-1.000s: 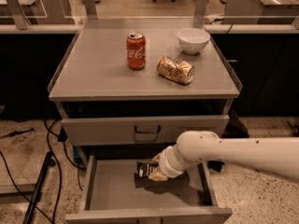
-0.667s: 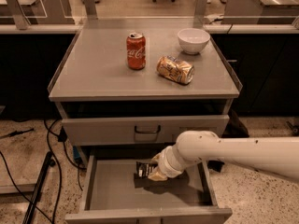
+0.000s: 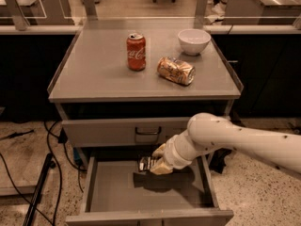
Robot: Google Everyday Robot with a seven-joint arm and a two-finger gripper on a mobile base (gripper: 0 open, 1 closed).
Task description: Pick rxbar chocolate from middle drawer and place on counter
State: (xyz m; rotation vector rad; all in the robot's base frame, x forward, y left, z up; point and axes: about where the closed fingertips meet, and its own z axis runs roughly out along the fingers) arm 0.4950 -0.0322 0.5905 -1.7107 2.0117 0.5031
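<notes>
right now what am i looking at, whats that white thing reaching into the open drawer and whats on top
That white thing is a robot arm; its gripper is down in the open middle drawer, right at a small black-wrapped bar, the rxbar chocolate. It grips the bar. One camera looks down on it all from the front. On the counter stand a red cola can and a white bowl, with a crushed tan can lying in front of the bowl.
</notes>
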